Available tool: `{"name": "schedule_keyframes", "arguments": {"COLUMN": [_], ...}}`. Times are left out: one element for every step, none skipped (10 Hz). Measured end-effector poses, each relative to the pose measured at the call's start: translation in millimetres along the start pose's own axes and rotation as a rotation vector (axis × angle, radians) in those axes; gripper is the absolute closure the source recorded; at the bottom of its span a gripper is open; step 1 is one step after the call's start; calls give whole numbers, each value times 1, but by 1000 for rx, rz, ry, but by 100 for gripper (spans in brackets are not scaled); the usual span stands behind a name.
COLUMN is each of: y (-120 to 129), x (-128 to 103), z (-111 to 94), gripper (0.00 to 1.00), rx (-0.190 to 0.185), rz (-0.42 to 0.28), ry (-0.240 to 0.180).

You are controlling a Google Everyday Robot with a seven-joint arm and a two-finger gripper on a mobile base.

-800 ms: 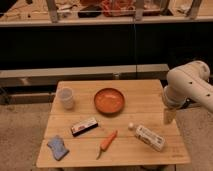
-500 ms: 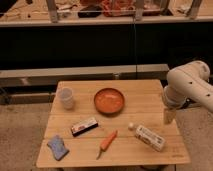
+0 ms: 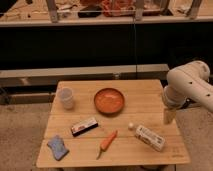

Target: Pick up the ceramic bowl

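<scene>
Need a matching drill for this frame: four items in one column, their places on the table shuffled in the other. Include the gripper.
Items
1. ceramic bowl
2. cup
3. carrot
4. gripper

Places
A. near the front edge of the table, about centre
B. at the table's right edge, holding nothing
C. back left of the table
D. middle of the table, toward the back

Pairs: 1-D, 2-C, 3-A, 4-B

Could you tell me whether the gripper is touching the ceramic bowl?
No, the gripper hangs at the right table edge, apart from the ceramic bowl.
</scene>
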Motion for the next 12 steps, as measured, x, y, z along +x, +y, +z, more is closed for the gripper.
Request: {"name": "schedule_keyframes", "arguments": {"y": [0,0,0,0,0,0,0,-2,-9,-17,-23,-26], "x": [0,0,0,0,0,0,0,-1,-10,-23,-36,-41], "z": [0,0,0,0,0,0,0,-1,-2,-3,-3,-4], "gripper": [20,20,20,20,20,20,20,20,20,20,20,20], "rx": [0,0,0,0,0,0,0,9,25,42,54,64], "rz": [0,0,0,0,0,0,0,-6,-28,-49,-66,-74], "ry": [0,0,0,0,0,0,0,4,5,8,9,13]}}
